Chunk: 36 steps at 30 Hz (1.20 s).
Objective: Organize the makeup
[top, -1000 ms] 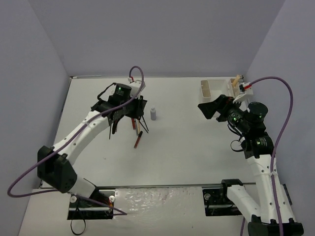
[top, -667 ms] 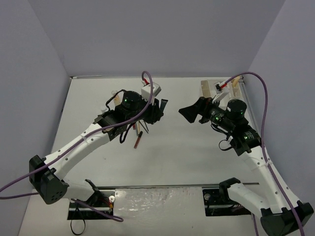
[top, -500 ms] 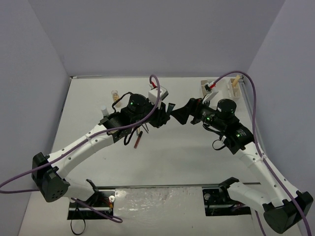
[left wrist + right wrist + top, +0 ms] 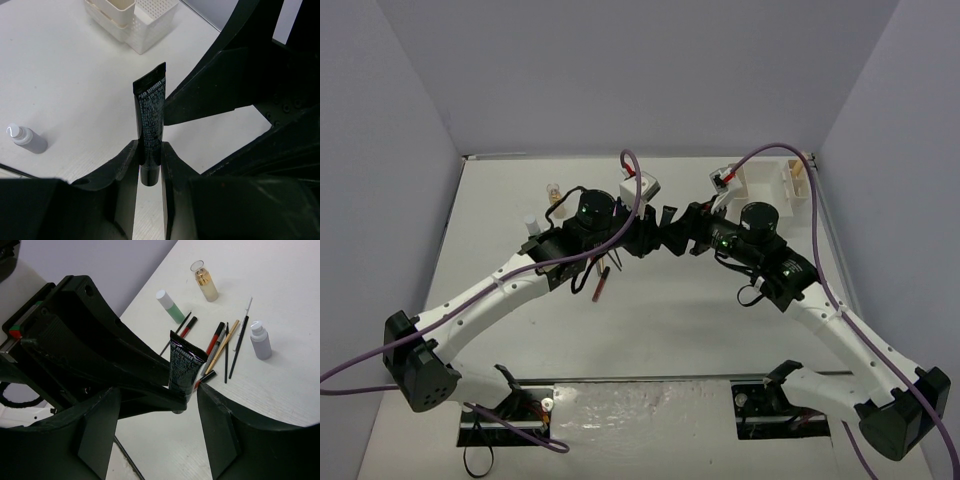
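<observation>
Top view: I see the left gripper [image 4: 650, 238] and right gripper [image 4: 682, 235] nose to nose over mid-table, with the white box [image 4: 770, 185] far right.
Left wrist: the left jaws are clamped on the cap end of a black tube [image 4: 151, 120], which is held off the table (crimped end pointing away).
Right wrist: my right jaws stand apart on either side of the tube. A green bottle [image 4: 170, 307], amber bottle [image 4: 205, 282], grey bottle [image 4: 260, 340] and pencils [image 4: 227, 347] lie on the table beyond.
</observation>
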### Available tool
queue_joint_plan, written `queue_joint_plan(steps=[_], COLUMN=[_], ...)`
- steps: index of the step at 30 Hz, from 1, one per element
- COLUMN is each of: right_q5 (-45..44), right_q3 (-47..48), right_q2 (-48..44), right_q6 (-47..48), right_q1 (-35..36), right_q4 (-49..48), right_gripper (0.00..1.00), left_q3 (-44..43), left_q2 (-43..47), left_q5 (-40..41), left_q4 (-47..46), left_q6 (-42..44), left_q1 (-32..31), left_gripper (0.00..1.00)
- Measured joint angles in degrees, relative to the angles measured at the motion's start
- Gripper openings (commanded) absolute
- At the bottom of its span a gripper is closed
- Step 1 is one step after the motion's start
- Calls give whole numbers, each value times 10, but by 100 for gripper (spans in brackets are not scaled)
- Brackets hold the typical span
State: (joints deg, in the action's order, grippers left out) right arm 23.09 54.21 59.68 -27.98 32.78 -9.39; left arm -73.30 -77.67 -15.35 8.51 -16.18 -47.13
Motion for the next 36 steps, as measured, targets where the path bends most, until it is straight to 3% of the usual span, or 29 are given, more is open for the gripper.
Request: queue_joint_plan(steps=[7,18,27,30,33,36], right_q5=[-16,-92,-74,-67,-63,-58], right_q3=[5,33,46,46,46,46], right_q2=[-5,-37,6,28,40,39], right_q6=[17,51,63,68,72,75], right_q1=[4,2,2,2,2,2], right_q4=[10,46,38,37,36,33], right_gripper=[63,60,58,54,40,20], left_q3=[0,0,0,0,0,0], left_q2=[0,0,0,-1,-2,-2], left_q5=[4,-2,-58,-75,-85,-88], left_q4=[-3,3,1,0,0,-1], left_q6=[-1,-1,-1,-1,-1,-1], left_q1=[0,7,8,8,8,8], left_gripper=[9,9,9,9,10,10])
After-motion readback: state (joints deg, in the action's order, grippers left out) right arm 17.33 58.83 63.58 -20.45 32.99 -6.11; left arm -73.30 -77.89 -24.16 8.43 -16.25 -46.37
